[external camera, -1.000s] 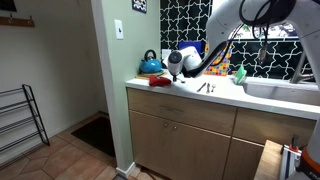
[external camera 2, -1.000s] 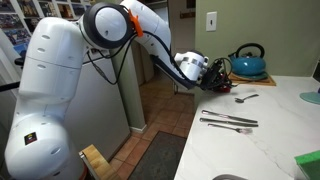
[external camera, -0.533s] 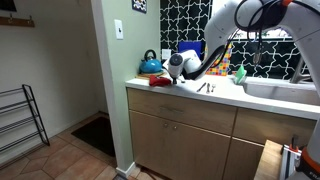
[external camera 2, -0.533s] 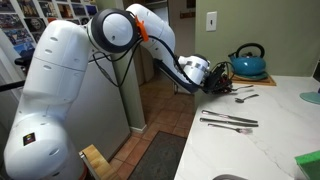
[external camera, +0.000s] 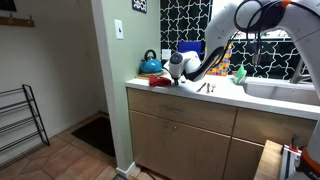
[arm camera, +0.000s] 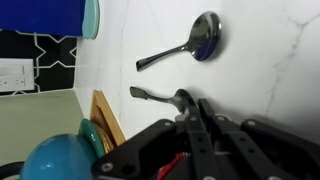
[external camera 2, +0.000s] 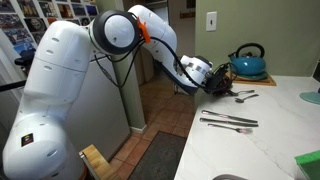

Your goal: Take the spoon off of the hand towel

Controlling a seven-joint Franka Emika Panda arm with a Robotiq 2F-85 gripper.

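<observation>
Spoon (arm camera: 152, 95) lies right at tool (arm camera: 194, 106) tips.

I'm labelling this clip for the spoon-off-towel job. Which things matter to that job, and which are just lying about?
Job in hand: gripper; spoon at the jaws; red hand towel.
Lying about: second spoon on the bare counter; blue kettle; three utensils.
</observation>
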